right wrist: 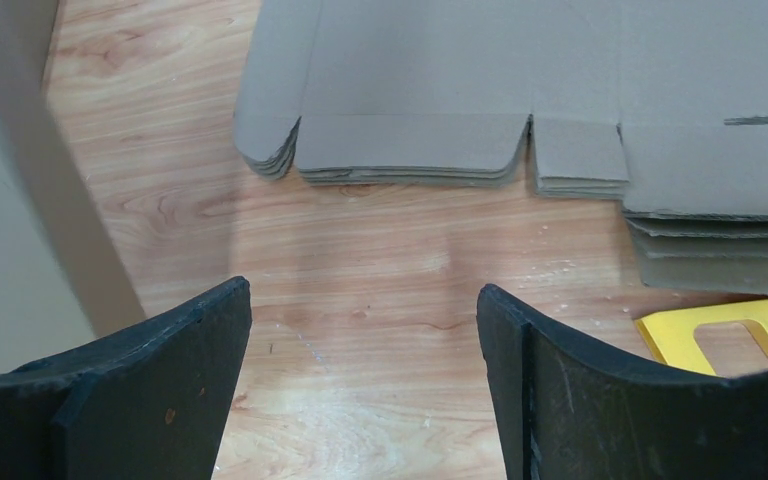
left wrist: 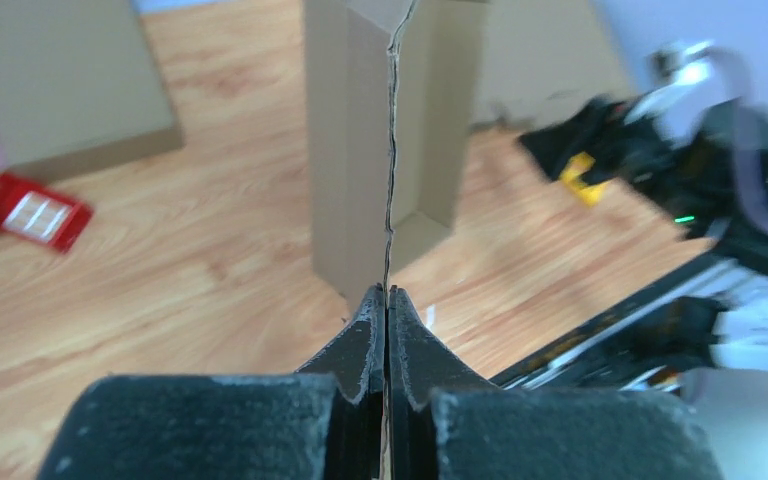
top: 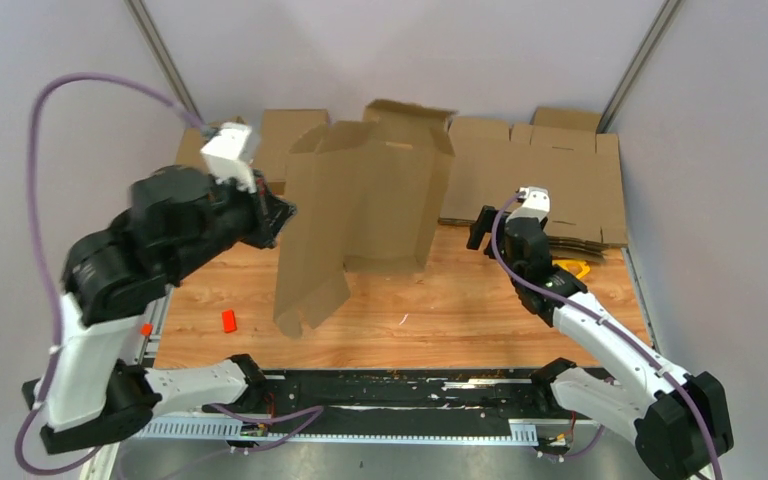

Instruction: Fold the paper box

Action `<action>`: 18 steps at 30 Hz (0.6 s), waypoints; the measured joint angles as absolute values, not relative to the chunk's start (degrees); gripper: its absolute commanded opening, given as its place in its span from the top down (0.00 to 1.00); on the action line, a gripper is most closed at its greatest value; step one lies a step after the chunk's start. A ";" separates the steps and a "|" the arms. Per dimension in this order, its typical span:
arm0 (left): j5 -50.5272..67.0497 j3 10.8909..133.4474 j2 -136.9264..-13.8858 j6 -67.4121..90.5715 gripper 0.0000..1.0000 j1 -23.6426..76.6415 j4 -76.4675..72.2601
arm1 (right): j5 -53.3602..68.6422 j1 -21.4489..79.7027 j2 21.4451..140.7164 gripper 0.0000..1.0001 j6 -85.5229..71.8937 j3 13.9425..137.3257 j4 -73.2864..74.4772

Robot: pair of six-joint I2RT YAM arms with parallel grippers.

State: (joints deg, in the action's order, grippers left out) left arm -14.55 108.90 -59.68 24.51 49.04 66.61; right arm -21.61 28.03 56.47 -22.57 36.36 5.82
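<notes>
We see the half-formed cardboard box (top: 360, 215) held up in the air above the wooden table (top: 460, 310) by the left gripper. Its top flaps are open and its long left panel reaches down toward the near side. The left gripper (left wrist: 388, 298) has its fingers pressed together on the thin edge of that panel, pinching the cardboard between them. Over on the right, the right gripper (right wrist: 363, 300) hovers above bare wood with its fingers spread wide and nothing between them. It is near the box's right wall but apart from it. Beyond it lies a stack of flat box blanks (right wrist: 410, 90), with a yellow object (right wrist: 730, 335) just beside the stack. A small red object (top: 229, 320) rests on the table near the left arm.
</notes>
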 measured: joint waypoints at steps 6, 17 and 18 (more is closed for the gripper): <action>-23.62 108.16 -75.90 21.50 1.00 48.53 75.90 | -23.44 28.03 54.78 0.17 -23.03 36.12 6.57; -28.77 113.01 -100.82 4.51 1.00 48.03 82.08 | -22.52 28.03 55.75 0.17 -22.83 36.01 6.61; -28.64 114.30 -102.39 2.98 1.00 48.03 82.19 | -22.39 28.03 55.79 0.17 -22.81 36.01 6.61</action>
State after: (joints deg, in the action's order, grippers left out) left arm -28.64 114.30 -102.39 2.98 48.03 82.19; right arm -22.39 28.03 55.79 -22.81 36.01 6.61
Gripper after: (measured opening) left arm 0.007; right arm 0.831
